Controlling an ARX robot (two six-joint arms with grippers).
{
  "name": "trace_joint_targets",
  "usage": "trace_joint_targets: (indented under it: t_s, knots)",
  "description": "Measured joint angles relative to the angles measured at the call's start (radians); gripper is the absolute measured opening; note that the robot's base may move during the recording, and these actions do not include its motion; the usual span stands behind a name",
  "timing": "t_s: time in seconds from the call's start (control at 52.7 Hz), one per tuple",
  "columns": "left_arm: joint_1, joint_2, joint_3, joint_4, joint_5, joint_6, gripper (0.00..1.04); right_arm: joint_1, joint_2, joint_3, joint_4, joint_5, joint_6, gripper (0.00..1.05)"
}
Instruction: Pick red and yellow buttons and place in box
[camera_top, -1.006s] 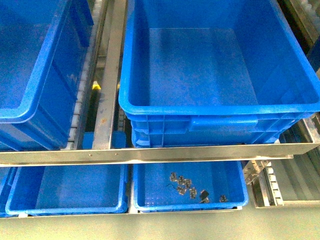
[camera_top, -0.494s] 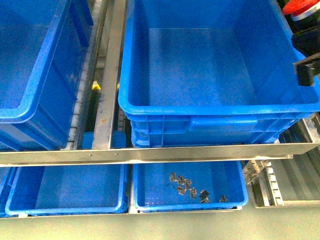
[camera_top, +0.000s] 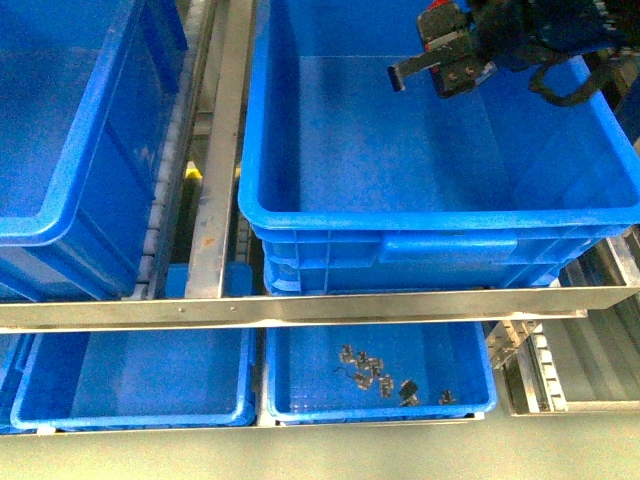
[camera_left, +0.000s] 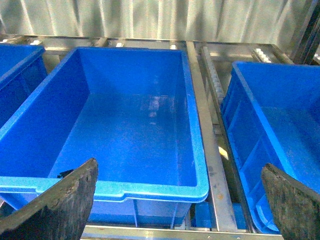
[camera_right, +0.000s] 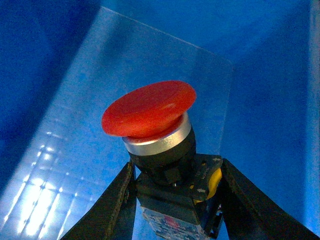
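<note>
My right gripper (camera_top: 440, 62) hangs over the far part of the box (camera_top: 440, 215), a large deep blue bin whose floor is bare. It is shut on the red button (camera_right: 150, 107): the two black fingers clamp the black blocky body, and the red mushroom cap points up, away from the box floor (camera_right: 75, 150). In the right wrist view the gripper (camera_right: 175, 200) fills the near edge. My left gripper (camera_left: 177, 210) is open with nothing between its worn fingers (camera_left: 60, 205); it does not show in the front view. Yellow buttons are out of view.
A second deep blue bin (camera_top: 60, 225) stands left of the box, beyond a metal rail (camera_top: 215, 150). A steel frame bar (camera_top: 300, 305) runs along the front. Below it lie two shallow blue trays (camera_top: 130, 415); the right one (camera_top: 300, 412) holds several small metal parts (camera_top: 375, 375).
The right arm has moved left from the upper right edge over the box, carrying the red button.
</note>
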Motion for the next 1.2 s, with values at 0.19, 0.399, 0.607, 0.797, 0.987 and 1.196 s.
trace_joint_targets:
  t_s: [0.19,0.399,0.607,0.797,0.987,1.196]
  knots:
    - [0.0,0.0,0.0,0.0,0.0,0.0,0.97,-0.003,0.188,0.232,-0.084,0.021,0.017,0.39]
    - [0.0,0.0,0.0,0.0,0.0,0.0,0.97,-0.017,0.374,0.502,-0.258,0.063,0.087,0.39]
    - [0.0,0.0,0.0,0.0,0.0,0.0,0.97,-0.04,0.523,0.72,-0.354,0.058,0.09,0.39]
    - [0.0,0.0,0.0,0.0,0.0,0.0,0.97,-0.037,0.597,0.853,-0.441,0.05,0.101,0.39]
    - [0.0,0.0,0.0,0.0,0.0,0.0,0.97,-0.026,0.622,0.883,-0.438,0.019,0.101,0.61]
    - [0.0,0.0,0.0,0.0,0.0,0.0,0.97,-0.039,0.568,0.786,-0.303,0.014,0.08,0.95]
